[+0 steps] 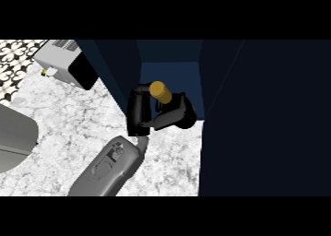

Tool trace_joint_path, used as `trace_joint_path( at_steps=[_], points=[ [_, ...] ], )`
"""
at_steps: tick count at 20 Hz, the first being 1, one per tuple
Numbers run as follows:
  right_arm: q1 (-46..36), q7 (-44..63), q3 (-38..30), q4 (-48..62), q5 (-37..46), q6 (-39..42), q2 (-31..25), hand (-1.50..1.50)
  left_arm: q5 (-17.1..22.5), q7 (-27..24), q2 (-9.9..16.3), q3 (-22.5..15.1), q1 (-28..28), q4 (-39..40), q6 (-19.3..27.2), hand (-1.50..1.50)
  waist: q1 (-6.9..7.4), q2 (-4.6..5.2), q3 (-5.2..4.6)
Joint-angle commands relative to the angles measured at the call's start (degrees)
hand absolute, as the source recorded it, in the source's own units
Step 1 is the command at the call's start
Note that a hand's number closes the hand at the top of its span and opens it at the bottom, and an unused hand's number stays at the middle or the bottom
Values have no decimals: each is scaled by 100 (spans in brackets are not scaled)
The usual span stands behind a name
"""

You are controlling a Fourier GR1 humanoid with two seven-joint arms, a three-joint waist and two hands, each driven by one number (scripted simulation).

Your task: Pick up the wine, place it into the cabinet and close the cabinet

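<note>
Counter (66, 120): white speckled stone seen from steeply above, running from the left side to the foot of a dark blue cabinet (270, 115); patterned black-and-white tiling (10, 64) at the far left corner.

Wine (162, 92): dark bottle with a yellow-gold top, tilted, sitting at the mouth of the cabinet's open compartment, over its lighter blue inside; body mostly hidden by the hand around it.

Hand (154, 113): black, the only one showing; which arm it belongs to cannot be told for sure, though the forearm comes up from lower left, so probably the left. Fingers and thumb curled round the bottle's body, holding it just below the gold top.

Forearm (110, 168): grey, angled from the lower edge up and to the right, wrist bent toward the cabinet opening.

Other hand: nowhere in view.

Cabinet door (266, 138): broad dark panel on the right, apparently swung open toward the viewer; exact hinge side hard to read.

Progress: bottle picked up and carried to the opening, so the pick looks done and the placing looks under way. Left to do, judging from this: setting the bottle down inside, letting go, drawing the hand back, closing the door.

Surroundings: grey-white toaster-like box with a black front (67, 62) near the upper left, well apart from the bottle; large grey rounded shape (8, 138) at the left edge.
</note>
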Motion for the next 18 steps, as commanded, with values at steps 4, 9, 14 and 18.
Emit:
trace_joint_path(
  at_steps=[4,9,14,18],
  points=[
    [467,184,-675,-789,-981,273,-283,-150,218,-144,-22,255,-294,414,-48,150,-24,-2,2],
    [285,27,-253,-512,-464,85,0,-150,377,-440,-21,689,-571,1152,-447,150,-15,8,1],
    [-119,455,-306,-601,-641,-60,-103,-150,761,-413,-19,689,-1216,1714,-461,150,-81,16,-2],
    [328,279,-474,-874,-751,62,-83,-150,756,-415,-21,867,-964,1848,-781,150,-59,2,1]
  ],
)
